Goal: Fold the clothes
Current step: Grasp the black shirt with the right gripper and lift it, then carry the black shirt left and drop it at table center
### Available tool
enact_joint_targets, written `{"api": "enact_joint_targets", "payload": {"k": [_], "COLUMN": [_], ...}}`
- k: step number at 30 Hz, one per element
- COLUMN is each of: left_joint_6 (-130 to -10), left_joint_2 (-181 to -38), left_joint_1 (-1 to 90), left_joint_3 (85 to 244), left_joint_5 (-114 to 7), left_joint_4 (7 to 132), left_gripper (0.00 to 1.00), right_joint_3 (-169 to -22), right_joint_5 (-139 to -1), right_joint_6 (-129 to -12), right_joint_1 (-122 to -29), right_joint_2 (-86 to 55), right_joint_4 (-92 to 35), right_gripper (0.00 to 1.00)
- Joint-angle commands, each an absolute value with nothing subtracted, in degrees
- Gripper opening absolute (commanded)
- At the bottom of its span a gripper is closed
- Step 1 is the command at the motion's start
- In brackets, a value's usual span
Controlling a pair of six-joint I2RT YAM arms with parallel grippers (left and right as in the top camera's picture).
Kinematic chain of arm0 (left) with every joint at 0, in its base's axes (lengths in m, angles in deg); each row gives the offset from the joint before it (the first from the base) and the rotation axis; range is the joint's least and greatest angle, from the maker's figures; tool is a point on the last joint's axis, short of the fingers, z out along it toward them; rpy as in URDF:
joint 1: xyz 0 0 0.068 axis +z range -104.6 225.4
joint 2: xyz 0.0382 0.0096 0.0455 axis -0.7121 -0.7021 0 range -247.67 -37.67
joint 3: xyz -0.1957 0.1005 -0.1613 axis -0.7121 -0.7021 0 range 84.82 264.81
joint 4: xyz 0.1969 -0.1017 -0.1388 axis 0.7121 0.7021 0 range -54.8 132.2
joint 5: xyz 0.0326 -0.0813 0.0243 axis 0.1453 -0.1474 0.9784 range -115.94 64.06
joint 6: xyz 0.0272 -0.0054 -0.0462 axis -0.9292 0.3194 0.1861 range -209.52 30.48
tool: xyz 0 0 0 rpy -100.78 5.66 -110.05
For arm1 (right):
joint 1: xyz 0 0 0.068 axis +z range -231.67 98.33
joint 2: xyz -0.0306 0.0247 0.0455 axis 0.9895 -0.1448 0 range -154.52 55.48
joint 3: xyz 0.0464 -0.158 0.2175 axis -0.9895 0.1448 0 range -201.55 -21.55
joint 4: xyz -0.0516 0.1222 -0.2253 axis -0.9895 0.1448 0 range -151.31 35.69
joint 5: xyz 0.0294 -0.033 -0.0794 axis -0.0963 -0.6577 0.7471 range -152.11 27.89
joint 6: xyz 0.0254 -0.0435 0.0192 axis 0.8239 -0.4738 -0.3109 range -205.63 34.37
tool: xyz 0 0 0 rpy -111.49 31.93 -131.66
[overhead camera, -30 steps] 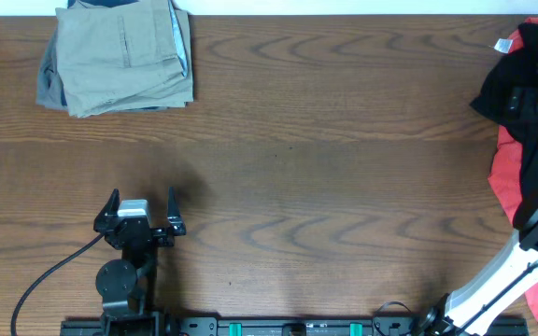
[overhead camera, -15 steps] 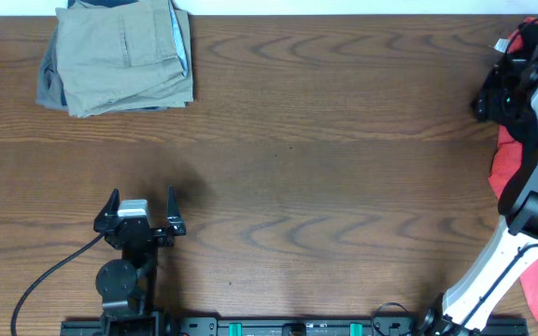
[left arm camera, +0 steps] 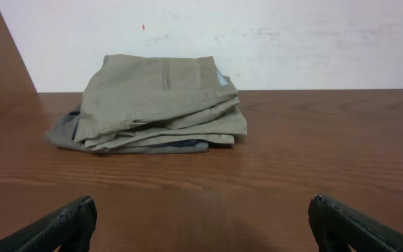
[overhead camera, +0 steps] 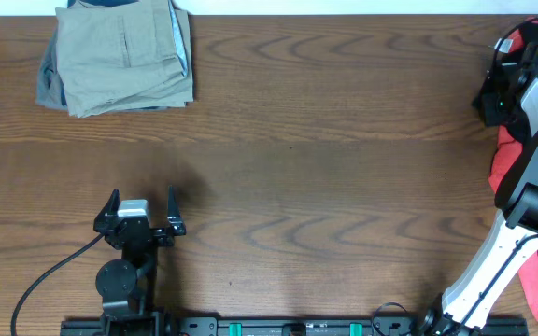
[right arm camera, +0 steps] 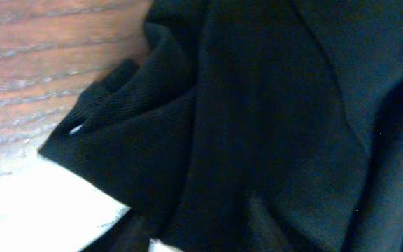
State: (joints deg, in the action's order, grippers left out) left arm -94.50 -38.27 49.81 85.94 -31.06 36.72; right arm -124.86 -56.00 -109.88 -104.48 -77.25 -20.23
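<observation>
Black T-shirt (right arm camera: 257,126) lies bunched at the tabletop's (overhead camera: 325,140) right edge near the far right corner, on top of a red garment (overhead camera: 507,163). Right gripper (overhead camera: 514,70) is right over it; the wrist view shows mostly fabric, and the fingers are closing on it. Left gripper (overhead camera: 142,200) is near the front edge, left side, fingers spread, holding nothing. Khaki stack (overhead camera: 120,56) is at the far left corner.

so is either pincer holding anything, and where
Left pincer is open and empty. Right pincer is at the black shirt, its fingers closing on it, but a hold cannot be told.
</observation>
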Motion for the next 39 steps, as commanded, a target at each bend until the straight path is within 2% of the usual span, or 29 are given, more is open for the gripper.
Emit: {"api": "enact_joint_targets", "payload": {"k": [1, 3, 11, 18, 27, 33, 39], "left_joint_6": [-95.28, -95.28, -95.28, -95.28, -95.28, -95.28, -95.28], "left_joint_2": [-37.90, -37.90, -37.90, -37.90, -37.90, -37.90, -37.90], "left_joint_1": [50.00, 50.00, 50.00, 50.00, 50.00, 50.00, 50.00], "left_joint_3": [85.04, 85.04, 85.04, 85.04, 85.04, 85.04, 85.04], "left_joint_5": [-31.43, -31.43, -31.43, -31.43, -31.43, -31.43, -31.43], "left_joint_4": [38.69, 38.69, 38.69, 38.69, 38.69, 38.69, 38.69], "left_gripper": [0.98, 0.98, 0.98, 0.98, 0.98, 0.98, 0.98], "right_joint_3": [-125.73, -125.77, -126.85, -126.87, -126.87, -126.87, -126.87], "right_joint_5": [-53.32, -51.74, -42.82, -43.04, -42.80, -42.54, -45.99], "right_joint_6": [-107.73, -105.40, -95.80, -84.35, -84.19, -79.84, -80.87], "right_joint_1": [-104.11, -104.22, -104.55, -104.59, -104.39, -104.44, -101.24], "right_joint_2": [-78.39, -78.34, -75.09, -64.92, -48.86, -37.80, -26.96], "right_joint_4": [-20.21, -20.23, -20.34, -20.38, -19.55, -20.25, -21.67], "right_gripper": [0.20, 0.01, 0.01, 0.01, 0.01, 0.01, 0.01]}}
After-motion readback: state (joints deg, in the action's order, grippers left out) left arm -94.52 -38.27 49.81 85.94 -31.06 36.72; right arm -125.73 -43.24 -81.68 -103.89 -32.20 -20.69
